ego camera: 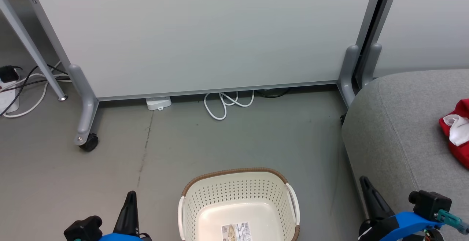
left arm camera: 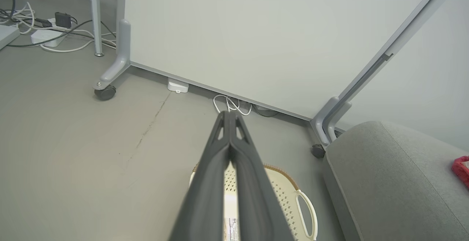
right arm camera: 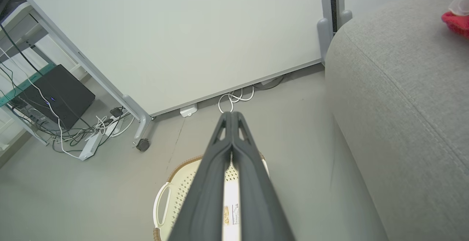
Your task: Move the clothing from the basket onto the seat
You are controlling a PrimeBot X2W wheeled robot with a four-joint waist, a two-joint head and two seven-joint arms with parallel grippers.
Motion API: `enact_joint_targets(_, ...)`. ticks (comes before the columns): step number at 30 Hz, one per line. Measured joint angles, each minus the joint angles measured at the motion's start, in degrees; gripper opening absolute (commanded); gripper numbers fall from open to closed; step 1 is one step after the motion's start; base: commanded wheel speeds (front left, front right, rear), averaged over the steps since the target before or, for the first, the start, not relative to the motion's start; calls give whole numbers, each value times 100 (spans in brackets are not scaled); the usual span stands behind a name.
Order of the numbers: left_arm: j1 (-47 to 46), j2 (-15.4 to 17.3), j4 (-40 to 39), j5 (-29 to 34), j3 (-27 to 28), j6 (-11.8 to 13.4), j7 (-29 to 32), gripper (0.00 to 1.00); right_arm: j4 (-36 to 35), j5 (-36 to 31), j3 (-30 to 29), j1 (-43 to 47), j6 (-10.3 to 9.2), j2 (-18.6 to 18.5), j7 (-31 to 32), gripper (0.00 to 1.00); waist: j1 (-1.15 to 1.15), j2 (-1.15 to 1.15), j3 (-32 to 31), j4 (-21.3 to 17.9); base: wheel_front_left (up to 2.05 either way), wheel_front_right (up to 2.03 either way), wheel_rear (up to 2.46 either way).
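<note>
The cream perforated basket stands on the floor at the bottom centre of the head view, with only a barcode sticker on its bare bottom. Red clothing with white trim lies on the grey seat at the right edge. My left gripper is at the lower left of the basket, shut with nothing in it. My right gripper is at the lower right, in front of the seat's near side, also shut and holding nothing. In the wrist views each pair of fingers, left and right, meets at the tips above the basket.
A pale partition panel on castor feet stands behind the basket. White cables lie at its base, and more cables and a power strip lie at the far left. Grey floor stretches between basket and panel.
</note>
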Motion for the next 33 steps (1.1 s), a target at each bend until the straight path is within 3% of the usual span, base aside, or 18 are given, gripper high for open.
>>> enact_joint_targets(33, -262, -8, -388, -2661, 361, 0, 711, 0, -44, 2733, -235, -186, -1, 9, 341, 0, 0, 0, 37, -113, 0, 0, 0)
